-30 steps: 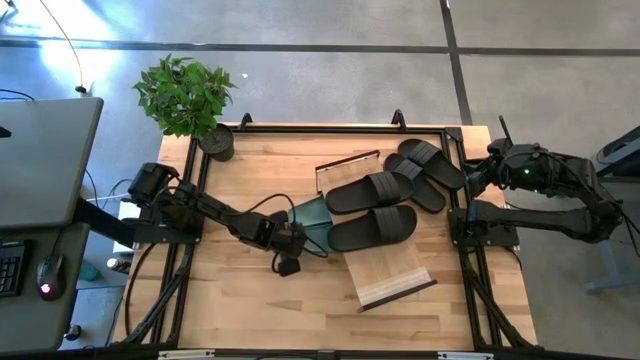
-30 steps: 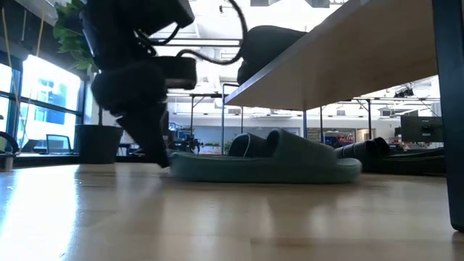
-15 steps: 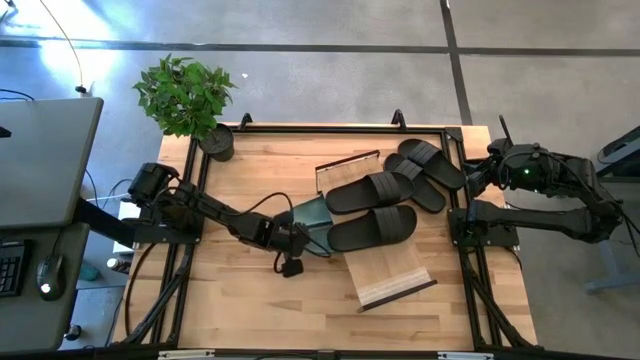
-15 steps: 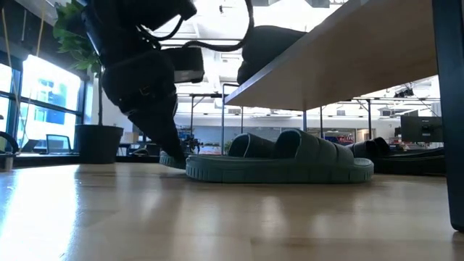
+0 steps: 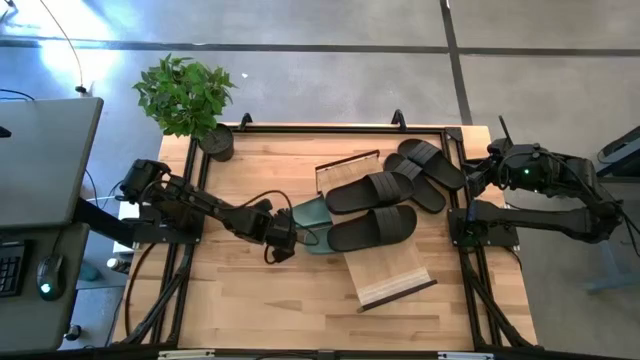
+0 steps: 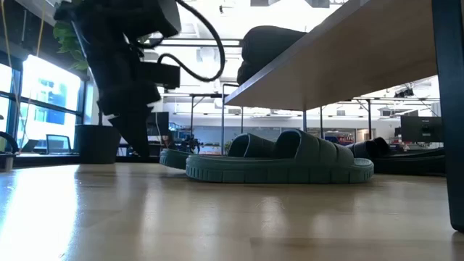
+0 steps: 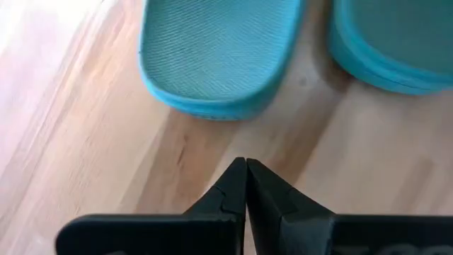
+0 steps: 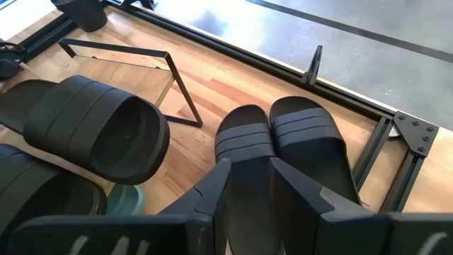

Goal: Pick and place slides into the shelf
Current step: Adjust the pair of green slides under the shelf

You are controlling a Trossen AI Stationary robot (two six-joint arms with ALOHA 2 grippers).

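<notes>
Claw (image 7: 245, 170) of the left arm, pressed together and empty, has backed off the green slides (image 7: 216, 53); right claw (image 8: 248, 177) waits spread, unmoved.

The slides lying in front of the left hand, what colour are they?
Sage green slides, clearest in the left wrist view.

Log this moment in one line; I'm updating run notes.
left gripper: shut, empty, beside green slides | right gripper: open, above black slides | shelf: two black slides
</notes>
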